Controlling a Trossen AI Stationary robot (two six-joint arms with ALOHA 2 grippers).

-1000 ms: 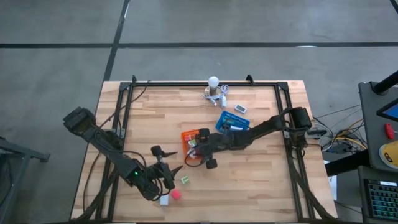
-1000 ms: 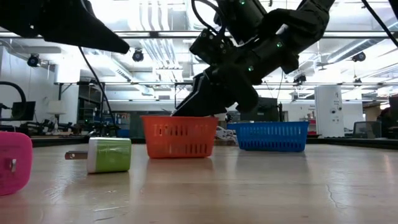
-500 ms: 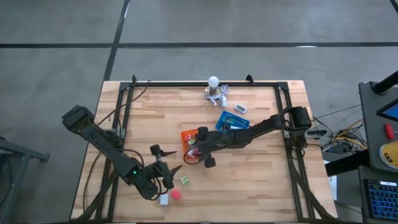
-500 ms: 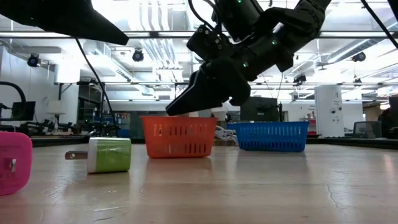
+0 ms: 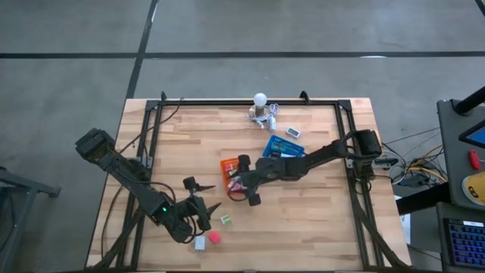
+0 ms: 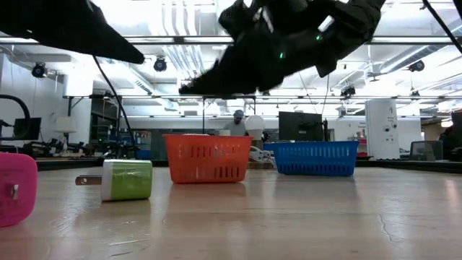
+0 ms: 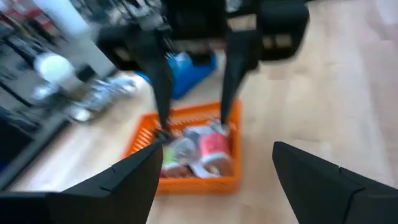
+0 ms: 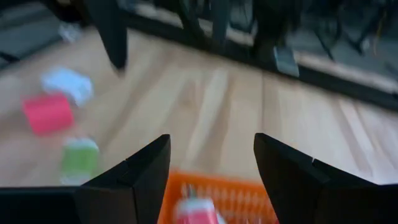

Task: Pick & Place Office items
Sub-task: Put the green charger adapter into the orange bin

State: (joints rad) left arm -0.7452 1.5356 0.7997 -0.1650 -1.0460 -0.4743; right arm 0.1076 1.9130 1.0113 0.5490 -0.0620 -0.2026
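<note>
Three small blocky office items are left loose on the pale wooden table (image 5: 318, 197) near its front-left corner: a green-and-white plug-in charger cube (image 5: 225, 220), a pink plastic block (image 5: 214, 237) and a white block (image 5: 200, 243), the last two lying just beside each other. Further items, among them a red-and-white piece (image 7: 213, 148), are already held in the orange mesh tray (image 7: 186, 180), which stands just beside the blue mesh tray (image 5: 282, 149). The right gripper (image 5: 241, 180) is seen above the orange tray with its fingers partly open and nothing between them. The left gripper (image 5: 203, 196) is held well above the table near the loose pieces, its fingers also parted and empty. The remaining pieces are judged light, rigid and smooth-skinned, so they may skid on the wood if nudged off-centre. The charger cube (image 6: 127, 179) is best taken across its flat side faces, away from the metal prongs (image 6: 86, 180) that project from one end; the pink block (image 6: 16, 189) likewise across opposite flat faces
</note>
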